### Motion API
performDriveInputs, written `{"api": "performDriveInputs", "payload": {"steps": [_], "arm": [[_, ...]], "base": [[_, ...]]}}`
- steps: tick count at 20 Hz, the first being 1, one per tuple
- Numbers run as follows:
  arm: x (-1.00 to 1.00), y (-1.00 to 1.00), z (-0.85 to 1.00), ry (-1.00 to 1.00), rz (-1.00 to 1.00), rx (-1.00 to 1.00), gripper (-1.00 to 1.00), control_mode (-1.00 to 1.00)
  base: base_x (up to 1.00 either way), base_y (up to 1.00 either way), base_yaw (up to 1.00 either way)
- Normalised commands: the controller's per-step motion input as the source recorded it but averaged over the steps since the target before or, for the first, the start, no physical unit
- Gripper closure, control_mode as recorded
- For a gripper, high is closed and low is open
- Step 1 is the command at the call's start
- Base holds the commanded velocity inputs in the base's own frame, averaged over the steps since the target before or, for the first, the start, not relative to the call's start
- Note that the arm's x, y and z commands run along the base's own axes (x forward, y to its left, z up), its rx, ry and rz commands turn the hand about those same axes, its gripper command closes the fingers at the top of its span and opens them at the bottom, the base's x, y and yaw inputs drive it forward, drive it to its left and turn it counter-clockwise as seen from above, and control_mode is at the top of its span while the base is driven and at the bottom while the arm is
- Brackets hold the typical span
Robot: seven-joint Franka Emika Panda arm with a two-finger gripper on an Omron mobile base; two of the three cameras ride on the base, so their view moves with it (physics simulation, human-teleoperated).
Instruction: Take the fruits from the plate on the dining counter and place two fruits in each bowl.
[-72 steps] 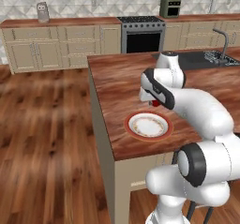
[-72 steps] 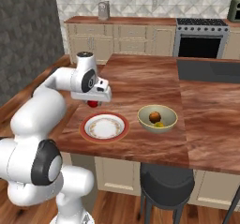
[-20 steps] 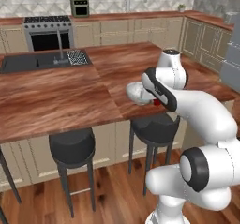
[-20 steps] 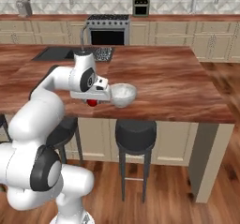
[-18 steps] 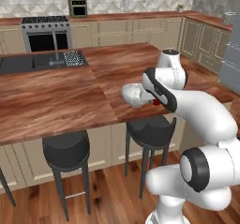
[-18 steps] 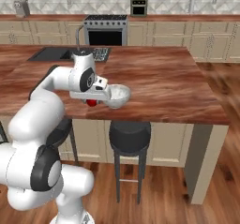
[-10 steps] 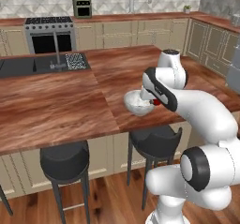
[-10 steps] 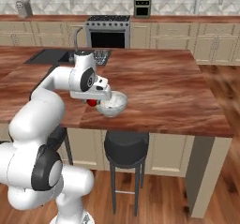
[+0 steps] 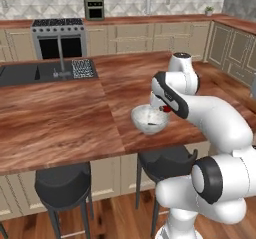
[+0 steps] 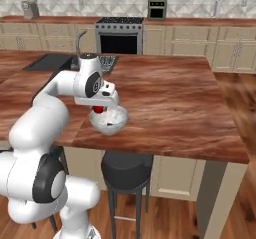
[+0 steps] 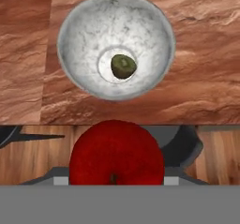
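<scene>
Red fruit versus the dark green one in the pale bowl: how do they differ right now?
The red fruit is held in the gripper above the counter's edge; the dark green-brown fruit lies loose at the bottom of the pale bowl. The red fruit is glossy, round and plain red; the green one is dull, oval and mottled. In the hand view the red one looks much bigger, though it sits nearer the camera. The red one is whole; the green one is a cut half.

Looking straight down, a pale whitish-grey bowl (image 11: 116, 45) sits on the reddish-brown wood-grain dining counter (image 11: 201, 54), close to its edge. A small dark green-brown oval fruit (image 11: 123, 67) lies at the bottom of the bowl. Nearer the camera, a round red fruit (image 11: 116, 153) hangs over the counter's edge, with a dark stool seat (image 11: 185, 145) and wooden floor (image 11: 33, 153) below.
</scene>
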Motion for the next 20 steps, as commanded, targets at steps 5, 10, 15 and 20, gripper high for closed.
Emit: {"api": "performDriveInputs", "payload": {"steps": [5, 10, 15, 20], "arm": [[0.00, 0.00, 0.00, 0.00, 0.00, 0.00, 1.00, 1.00], [0.14, 0.00, -0.03, 0.00, 0.00, 0.00, 1.00, -1.00], [0.58, 0.00, -0.44, 0.02, 0.00, 0.00, 1.00, -1.00], [0.02, 0.00, -0.64, 0.04, 0.00, 0.00, 1.00, -1.00]], "base": [[0.58, -0.02, 0.01], [0.46, 0.00, 0.00], [0.00, 0.00, 0.00], [0.00, 0.00, 0.00]]}}
